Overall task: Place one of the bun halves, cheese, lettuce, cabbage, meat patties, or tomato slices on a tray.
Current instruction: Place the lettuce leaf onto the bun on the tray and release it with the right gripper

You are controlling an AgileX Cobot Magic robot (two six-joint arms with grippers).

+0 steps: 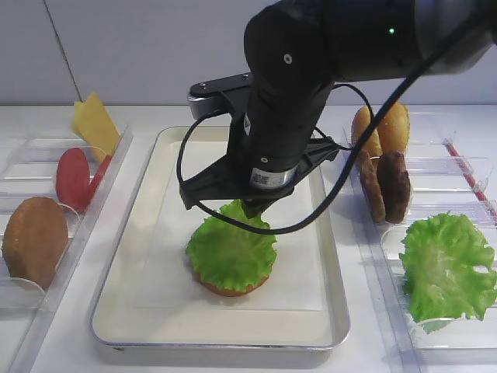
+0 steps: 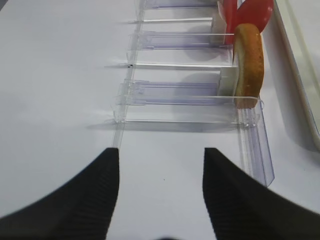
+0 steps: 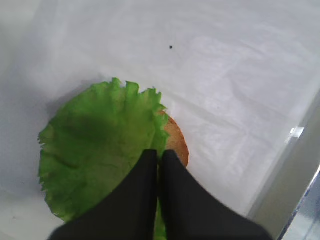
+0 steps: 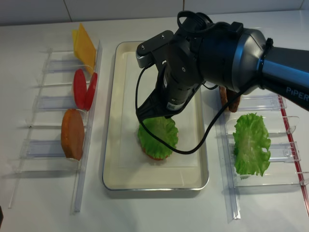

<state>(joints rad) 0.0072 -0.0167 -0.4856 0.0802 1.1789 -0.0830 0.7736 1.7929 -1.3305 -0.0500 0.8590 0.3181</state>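
Observation:
The round frilly lettuce (image 1: 231, 252) (image 3: 95, 150) (image 4: 157, 134) lies on a bun half (image 1: 233, 287) (image 3: 176, 140) in the middle of the silver paper-lined tray (image 1: 155, 256) (image 4: 123, 145). My right gripper (image 1: 252, 208) (image 3: 159, 152) points down at the leaf's back edge, and its jaws are shut on that edge, which lifts slightly toward the tips. My left gripper (image 2: 161, 150) shows only in the left wrist view. It hovers open over bare table just short of the clear bins, with nothing between its fingers.
Clear bins on the left hold cheese (image 1: 95, 123), tomato slices (image 1: 74, 177) (image 2: 247, 10) and a bun half (image 1: 33, 241) (image 2: 248, 62). Bins on the right hold buns (image 1: 384, 128), meat patties (image 1: 388, 186) and a big cabbage leaf (image 1: 446, 268). The right arm looms over the tray.

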